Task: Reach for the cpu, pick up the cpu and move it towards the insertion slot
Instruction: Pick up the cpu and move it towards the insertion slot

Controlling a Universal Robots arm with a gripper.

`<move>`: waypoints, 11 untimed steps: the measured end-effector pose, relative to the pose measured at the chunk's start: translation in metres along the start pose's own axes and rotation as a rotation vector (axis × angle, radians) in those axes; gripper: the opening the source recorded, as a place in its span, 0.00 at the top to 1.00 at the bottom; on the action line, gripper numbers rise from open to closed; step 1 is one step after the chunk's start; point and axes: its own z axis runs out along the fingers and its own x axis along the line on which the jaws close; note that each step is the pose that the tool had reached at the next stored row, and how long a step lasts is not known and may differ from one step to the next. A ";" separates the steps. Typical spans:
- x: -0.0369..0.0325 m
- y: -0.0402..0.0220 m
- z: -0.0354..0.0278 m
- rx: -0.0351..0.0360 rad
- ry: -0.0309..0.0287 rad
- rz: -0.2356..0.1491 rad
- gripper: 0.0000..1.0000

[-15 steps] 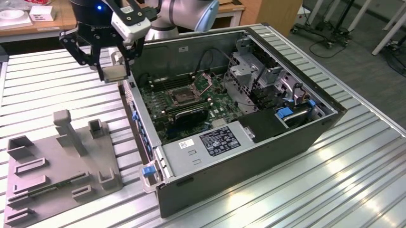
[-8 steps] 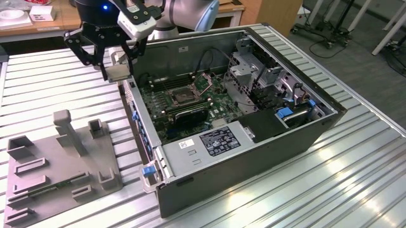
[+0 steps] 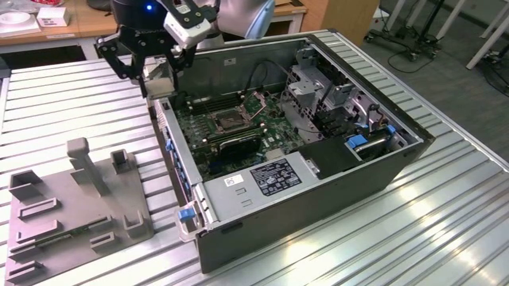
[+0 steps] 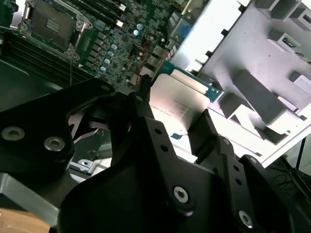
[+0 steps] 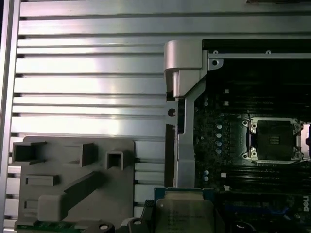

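Observation:
My gripper [image 3: 161,82] hangs over the far left edge of the open computer case, shut on the cpu [image 3: 159,84]. In the second wrist view the black fingers [image 4: 144,99] clamp the pale silver chip [image 4: 177,104] by its edges, with its green rim showing. The chip [image 5: 187,214] also shows in the first wrist view, just above the case wall. The insertion slot [image 3: 230,121], a square black socket in a silvery frame, lies open on the motherboard inside the case, to the exterior view's right of the gripper. It appears in both wrist views [image 4: 53,22] [image 5: 274,140].
A grey plastic tray [image 3: 71,202] with upright posts sits on the slatted metal table [image 3: 71,89] at the exterior view's left. A long green strip [image 3: 68,233] lies in it. The case wall [image 3: 171,143], drive cages [image 3: 318,95] and cables stand around the motherboard.

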 end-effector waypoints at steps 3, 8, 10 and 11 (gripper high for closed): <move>-0.0070 0.0014 0.0002 0.0000 0.0004 0.000 0.45; -0.0201 0.0041 0.0006 0.0000 0.0010 0.000 0.45; -0.0251 0.0051 0.0007 0.0001 0.0013 0.000 0.45; -0.0274 0.0057 0.0008 0.0000 0.0014 0.000 0.45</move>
